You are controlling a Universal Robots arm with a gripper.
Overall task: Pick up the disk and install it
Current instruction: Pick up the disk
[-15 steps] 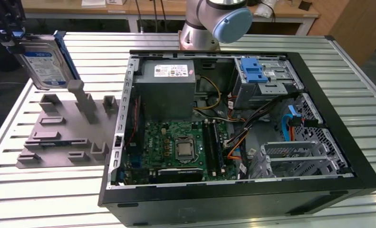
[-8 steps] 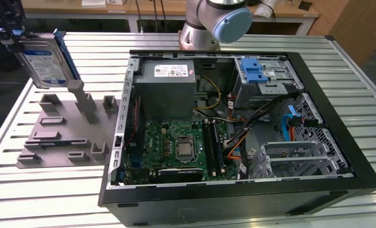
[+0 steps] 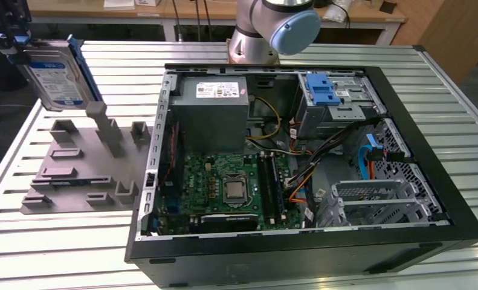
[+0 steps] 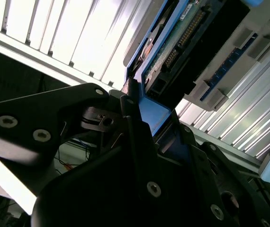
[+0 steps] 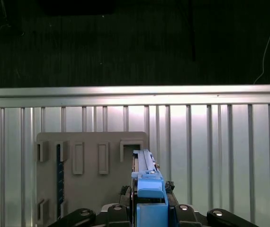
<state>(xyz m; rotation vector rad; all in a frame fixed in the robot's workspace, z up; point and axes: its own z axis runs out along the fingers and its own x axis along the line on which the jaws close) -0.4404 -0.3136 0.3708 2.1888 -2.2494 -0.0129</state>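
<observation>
While it stands on edge in the air at the exterior view's far left, the flat silver disk [image 3: 55, 75], with its white-and-blue label and blue plastic carrier, is clamped at one edge between the fingers of the black gripper [image 3: 14, 45]. It hangs above a grey slotted plastic fixture plate [image 3: 69, 181] on the ribbed metal table [image 3: 61, 254]. To the exterior view's right of the plate lies an open black computer case [image 3: 303, 260], its green motherboard [image 3: 222, 187] exposed.

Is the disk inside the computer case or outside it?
Outside. The disk is on edge in the gripper, above the grey holder, at the exterior view's left of the case.
</observation>
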